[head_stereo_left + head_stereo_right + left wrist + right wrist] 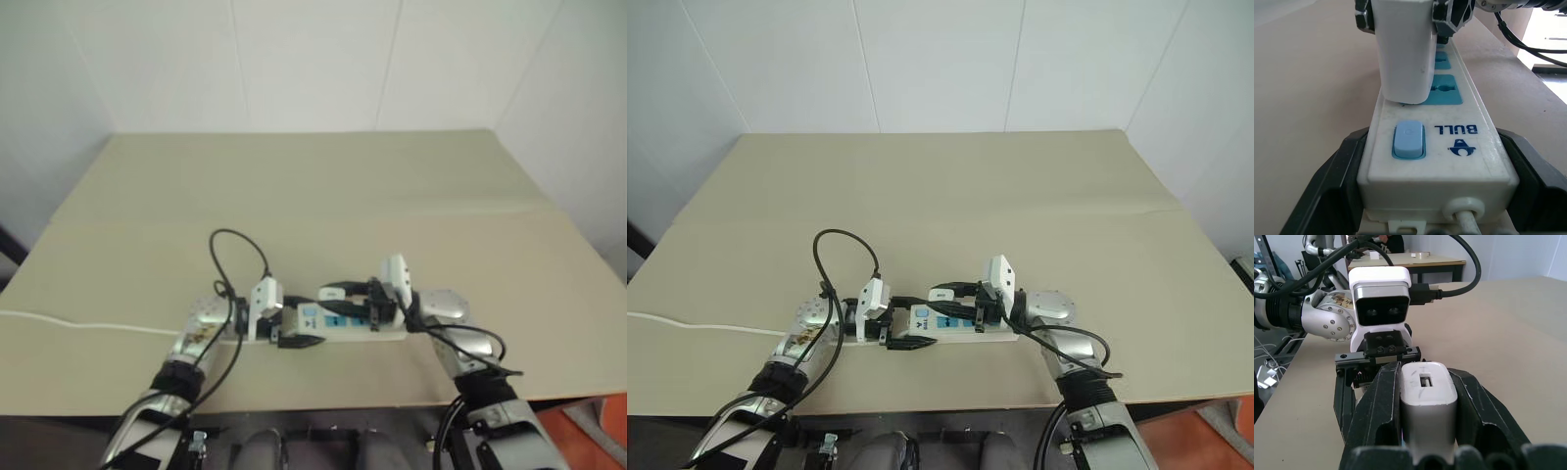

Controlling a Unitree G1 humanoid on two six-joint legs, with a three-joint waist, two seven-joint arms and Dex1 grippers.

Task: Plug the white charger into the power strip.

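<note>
The power strip (1449, 147) lies near the table's front edge, showing a blue switch and blue sockets. My left gripper (1430, 142) is shut on its cord end, one black finger (1327, 186) pressed against each long side. My right gripper (1428, 377) is shut on the white charger (1428, 396), held level between its fingers (1383, 399). In the left wrist view the charger (1403, 54) stands upright on the strip, its lower end at the socket beside the switch. Whether its prongs are seated is hidden. From the head, the two grippers face each other over the strip (387, 333).
The strip's thin white cord (78, 323) runs off the left edge of the tan table (294, 196). White walls close in behind and on both sides. Black cables loop above my left wrist (235, 250). The table's front edge is just in front of the strip.
</note>
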